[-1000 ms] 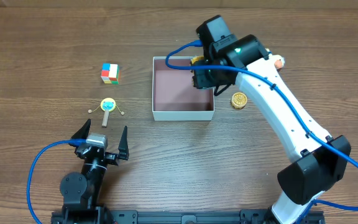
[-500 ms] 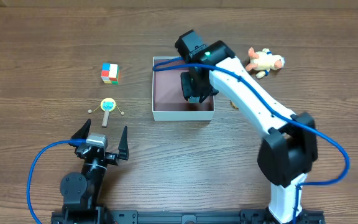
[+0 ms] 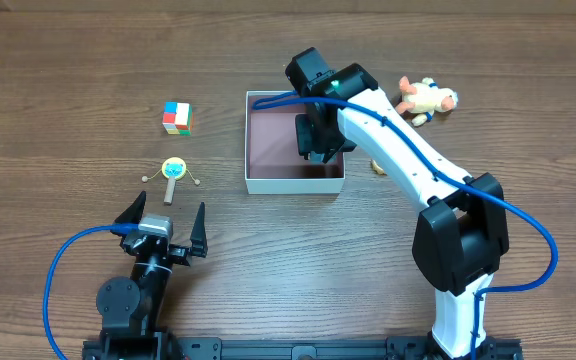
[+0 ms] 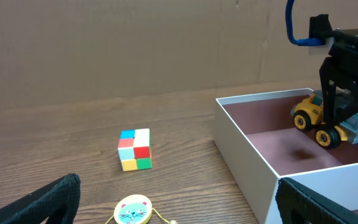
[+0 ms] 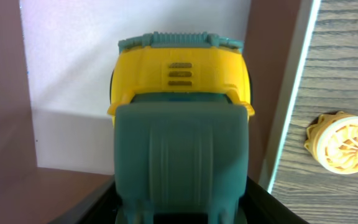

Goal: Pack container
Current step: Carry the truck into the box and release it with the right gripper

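In the right part of the container (image 3: 295, 184), mid-tabletop: one yellow-and-grey toy truck (image 4: 328, 121), clamped in the right pincer (image 3: 318, 140) and apparently not yet set down; outside, unpacked: colour cube (image 3: 177, 117), cat-face drum (image 3: 173, 170), plush animal (image 3: 426, 97), yellow disc (image 5: 344, 142); left pincer (image 3: 163, 222) apart, near left.

Soft, even light, sharp views; a faint dark shadow falls on the container (image 4: 244, 165) floor.
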Robot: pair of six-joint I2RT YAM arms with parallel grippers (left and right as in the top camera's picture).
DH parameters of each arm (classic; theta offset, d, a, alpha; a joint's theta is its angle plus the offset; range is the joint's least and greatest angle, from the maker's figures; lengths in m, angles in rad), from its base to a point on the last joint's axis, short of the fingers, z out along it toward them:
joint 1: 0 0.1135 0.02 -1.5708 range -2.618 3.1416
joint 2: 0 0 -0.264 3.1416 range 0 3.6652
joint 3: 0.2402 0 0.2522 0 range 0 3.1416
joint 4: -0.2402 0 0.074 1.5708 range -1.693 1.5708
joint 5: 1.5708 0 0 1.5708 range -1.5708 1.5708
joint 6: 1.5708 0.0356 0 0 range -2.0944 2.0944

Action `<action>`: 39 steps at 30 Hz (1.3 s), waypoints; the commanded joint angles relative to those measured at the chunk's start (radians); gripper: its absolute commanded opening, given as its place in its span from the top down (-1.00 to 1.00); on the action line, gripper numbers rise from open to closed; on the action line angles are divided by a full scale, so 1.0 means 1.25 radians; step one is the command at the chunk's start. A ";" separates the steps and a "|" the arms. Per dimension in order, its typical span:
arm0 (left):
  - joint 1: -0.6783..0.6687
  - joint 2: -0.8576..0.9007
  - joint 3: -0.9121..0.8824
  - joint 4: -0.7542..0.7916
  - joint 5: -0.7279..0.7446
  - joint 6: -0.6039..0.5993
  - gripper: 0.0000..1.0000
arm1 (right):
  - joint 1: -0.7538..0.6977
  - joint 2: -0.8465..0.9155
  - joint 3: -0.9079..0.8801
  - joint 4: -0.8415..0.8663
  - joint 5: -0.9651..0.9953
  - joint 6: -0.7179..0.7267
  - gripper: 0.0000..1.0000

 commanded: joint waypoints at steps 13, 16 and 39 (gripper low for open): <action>0.005 -0.002 -0.003 0.001 0.001 0.012 -1.00 | -0.002 0.005 0.020 0.004 0.012 0.001 -0.13; 0.005 -0.002 -0.003 0.001 0.001 0.012 -1.00 | -0.002 0.005 0.020 0.004 0.012 0.001 -0.13; 0.005 -0.002 -0.003 0.001 0.001 0.012 -1.00 | -0.080 0.004 0.290 -0.128 0.015 -0.097 -0.43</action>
